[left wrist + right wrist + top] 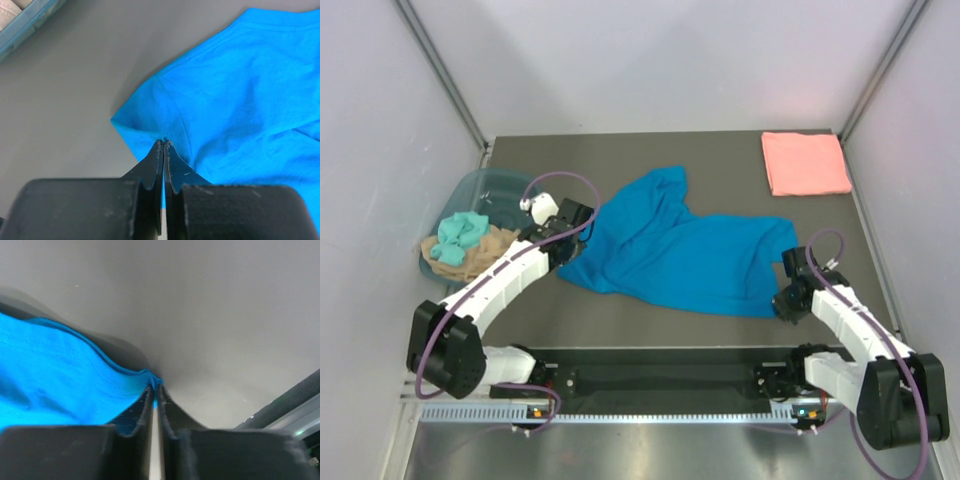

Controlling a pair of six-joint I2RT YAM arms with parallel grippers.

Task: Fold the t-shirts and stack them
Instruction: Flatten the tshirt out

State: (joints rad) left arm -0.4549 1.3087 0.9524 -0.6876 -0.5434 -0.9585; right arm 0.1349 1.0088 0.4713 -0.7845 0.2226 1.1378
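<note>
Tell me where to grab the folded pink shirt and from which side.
Pinch the pink shirt at its near edge, coming from the front. It lies flat as a folded rectangle at the far right, so only an edge gives a lip, and the near one is likely easiest. The right gripper is closest but is shut on the blue shirt.

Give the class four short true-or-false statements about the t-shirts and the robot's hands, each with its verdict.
1. The left hand is shut on the blue t-shirt. True.
2. The pink t-shirt lies crumpled in the middle of the table. False: it lies neatly folded at the table's far right corner.
3. The right hand pinches an edge of the blue t-shirt. True.
4. The blue t-shirt is folded and stacked on the pink t-shirt. False: it lies spread out and unfolded, apart from the pink one.
</note>
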